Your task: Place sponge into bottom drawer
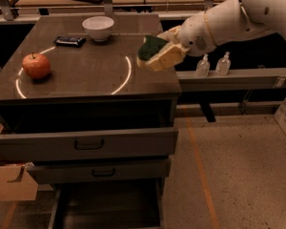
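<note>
The sponge, dark green on top and pale yellow below, hangs tilted in the air above the right part of the cabinet top. My gripper is shut on the sponge from the right, with the white arm reaching in from the upper right. The bottom drawer is pulled out at the foot of the cabinet, its dark inside showing between thin grey walls, well below and to the left of the sponge.
A red apple lies at the left of the cabinet top. A white bowl and a flat dark packet sit at the back. The top drawer and middle drawer stand partly open. Two small bottles stand on a shelf to the right.
</note>
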You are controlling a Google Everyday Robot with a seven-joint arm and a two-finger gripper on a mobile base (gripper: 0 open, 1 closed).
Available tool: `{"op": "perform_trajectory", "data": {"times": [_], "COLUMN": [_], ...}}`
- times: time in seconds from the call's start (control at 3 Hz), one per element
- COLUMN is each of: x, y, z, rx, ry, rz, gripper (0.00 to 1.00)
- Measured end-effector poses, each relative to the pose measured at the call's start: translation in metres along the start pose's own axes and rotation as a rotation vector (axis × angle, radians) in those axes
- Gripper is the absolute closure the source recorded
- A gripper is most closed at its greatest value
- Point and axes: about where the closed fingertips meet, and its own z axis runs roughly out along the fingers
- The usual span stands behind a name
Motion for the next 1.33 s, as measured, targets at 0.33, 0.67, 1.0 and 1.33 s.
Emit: {"op": "perform_trajectory", "data": {"times": [0.33, 0.67, 1.0, 1.33], "x": [0.005, 0.005, 0.006, 0.003], "y": [0.037, 0.037, 0.065, 0.112], "z": [-0.033, -0.033, -0.026, -0.022], "rx": [-0.024, -0.024, -0.057, -0.064], "ry": [0.008, 0.008, 0.008, -0.032], "rz": [0.019, 0.019, 0.04, 0.078], "gripper": [1.0, 1.0, 1.0, 1.0]}}
